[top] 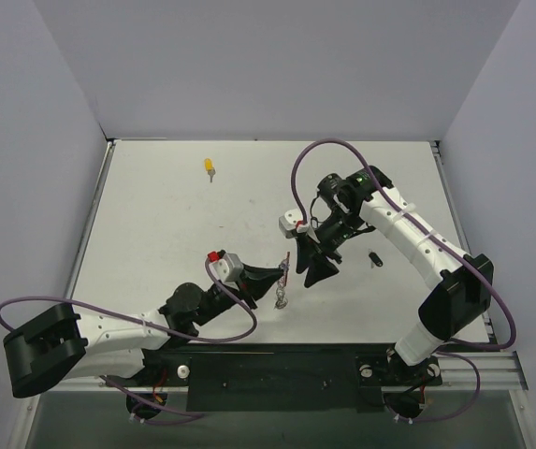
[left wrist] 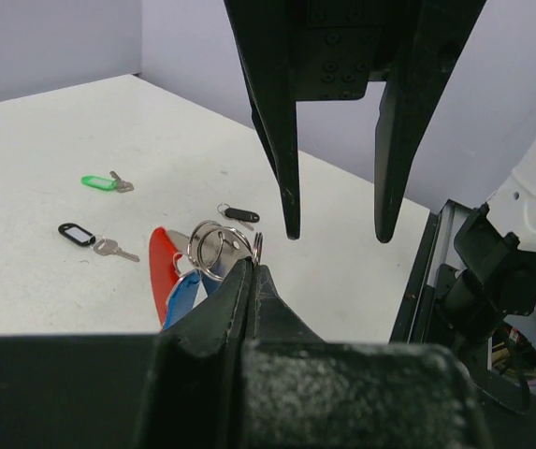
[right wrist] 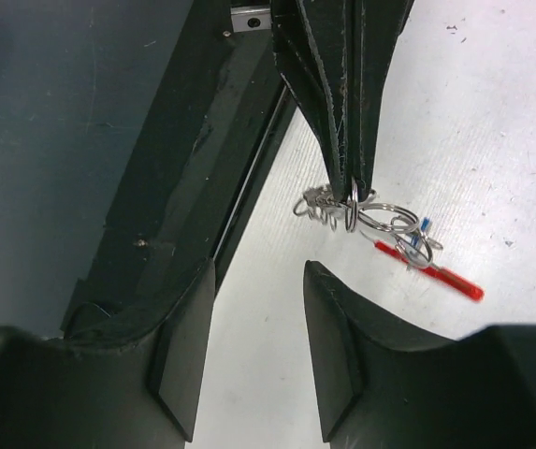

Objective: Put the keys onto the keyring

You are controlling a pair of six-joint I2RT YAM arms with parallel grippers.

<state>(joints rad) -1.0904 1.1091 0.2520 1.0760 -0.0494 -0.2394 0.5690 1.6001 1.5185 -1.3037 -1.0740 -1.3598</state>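
Note:
My left gripper (left wrist: 252,265) is shut on a silver ring of the keyring (left wrist: 213,248), which carries a red piece (left wrist: 160,269) and a blue piece (left wrist: 183,295). In the right wrist view the same keyring (right wrist: 380,220) hangs from the left fingers (right wrist: 342,112) well above the table. My right gripper (right wrist: 258,346) stands open with nothing between its fingers, close beside the ring, and shows from above too (top: 314,267). Loose keys lie on the table: a green one (left wrist: 99,182), a black one (left wrist: 239,215) and a yellow one (top: 210,166).
A black-outlined key tag (left wrist: 76,232) with a silver key lies left of the keyring. The black rail (top: 277,365) runs along the table's near edge, close behind the left gripper. Grey walls enclose the table on three sides.

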